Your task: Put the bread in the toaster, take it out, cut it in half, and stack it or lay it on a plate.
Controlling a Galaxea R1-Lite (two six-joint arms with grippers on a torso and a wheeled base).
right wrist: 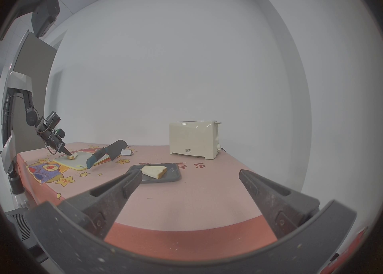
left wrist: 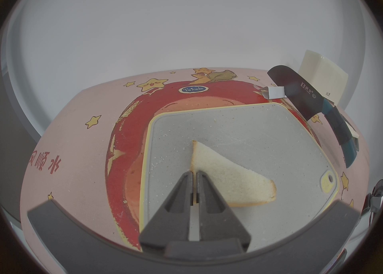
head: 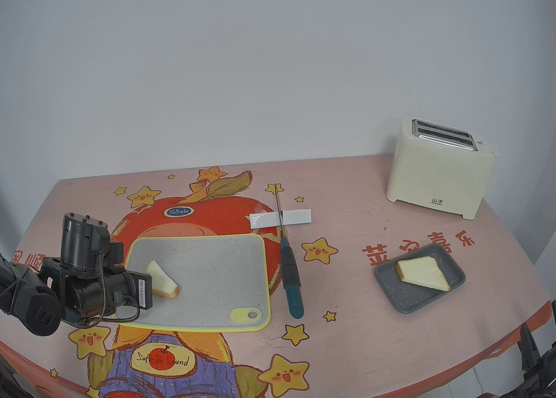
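Between the nearly closed fingers of the left claw (left wrist: 194,175) sits the crust corner of a bread half (left wrist: 235,181), and that thin pinch looks meant to lift it off the cutting board (left wrist: 255,131) beneath. Across the board from the claw lies the knife (head: 290,274), set aside, its job seemingly done. Well away from this claw, the other half (head: 423,273) rests on the grey plate (head: 387,284) near the toaster (head: 438,170), and that's the likely destination! Meanwhile the right claw (right wrist: 189,175) hangs wide open and empty, off the table (head: 359,324) edge, out of the way.
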